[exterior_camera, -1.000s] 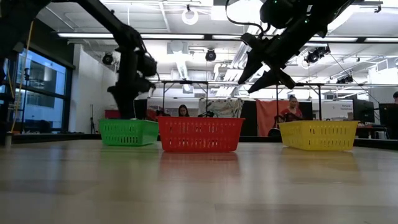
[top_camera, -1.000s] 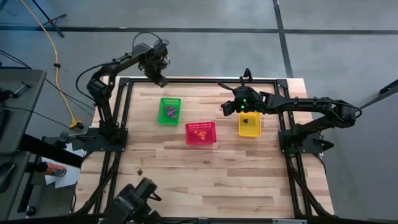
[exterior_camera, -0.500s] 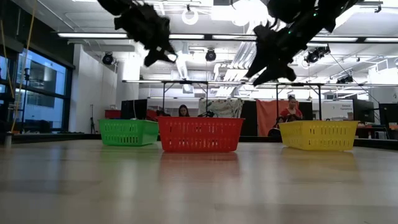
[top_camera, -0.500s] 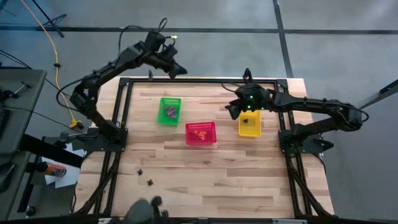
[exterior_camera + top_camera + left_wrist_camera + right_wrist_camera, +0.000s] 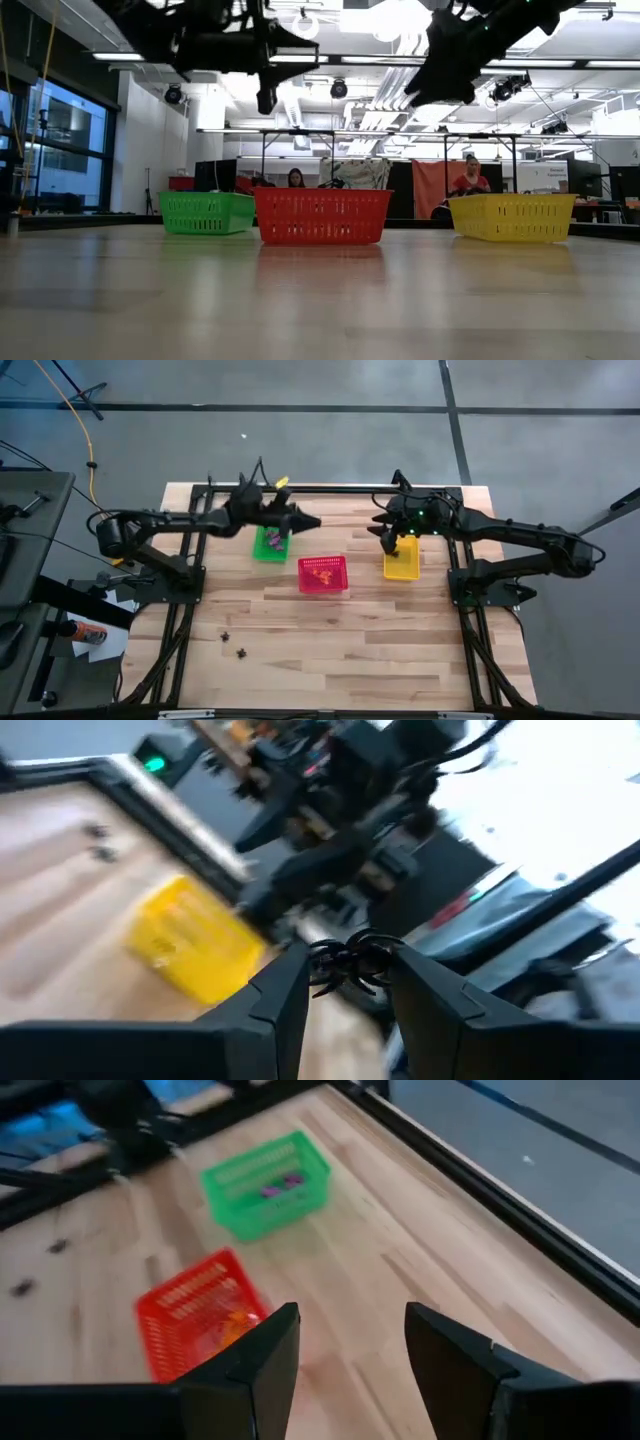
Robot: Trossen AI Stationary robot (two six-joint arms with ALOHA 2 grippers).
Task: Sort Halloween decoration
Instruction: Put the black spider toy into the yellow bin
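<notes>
My left gripper reaches level over the table, just right of the green basket, and is shut on a black spider trinket. My right gripper hangs open and empty at the left edge of the yellow basket. Purple trinkets lie in the green basket. Orange ones lie in the red basket. Two dark trinkets lie on the table near its front left. My left gripper pinches the black spider trinket between its two fingertips. The fingers lie about level, pointing toward the table's right side. The spider is lifted well clear of the table and the baskets.
The three baskets stand in a row across the table's far half, green, red, yellow from left to right. A dark frame runs along the table's edges. People show in the room behind.
My left arm has swung from beyond the table's far left corner down and toward the right, and now reaches level past the green basket with the spider. My right gripper has risen a little.
</notes>
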